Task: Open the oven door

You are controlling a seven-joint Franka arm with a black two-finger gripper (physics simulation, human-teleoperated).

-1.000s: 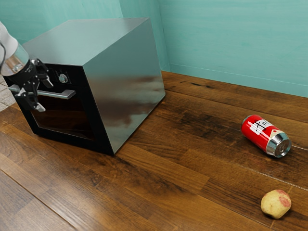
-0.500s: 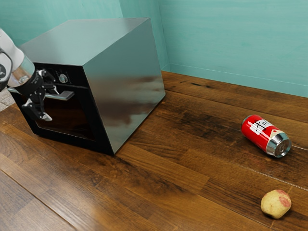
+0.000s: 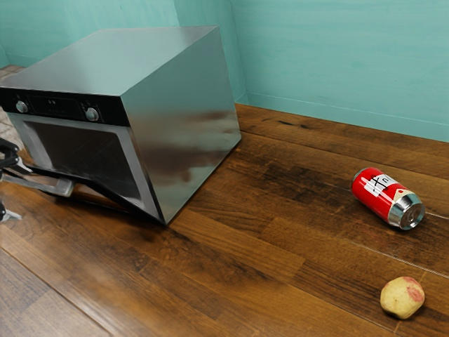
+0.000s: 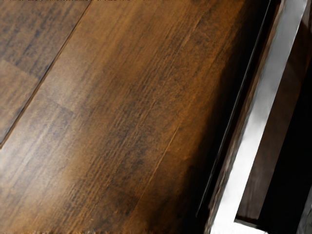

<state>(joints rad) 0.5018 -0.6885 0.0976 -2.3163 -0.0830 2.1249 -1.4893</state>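
Exterior view: at the left, a boxy silver-and-black metal oven (image 3: 175,126) stands on a brown wooden floor (image 3: 238,260), its black door (image 3: 100,194) tilted partly open. The black two-finger pincer (image 3: 17,191) is spread wide around the silver bar handle (image 3: 62,187). Well apart, at right, lie a red-and-silver can (image 3: 387,198) and a round yellow-pink fruit (image 3: 402,297). Wrist view: a straight silver strip (image 4: 257,112) crosses above the floor.

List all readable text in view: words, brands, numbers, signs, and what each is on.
Red can: black lettering on a white patch, perhaps starting "X"; I can't read the rest reliably.
Oven control panel: tiny pale marks, too small to read.
No other text that I can make out.
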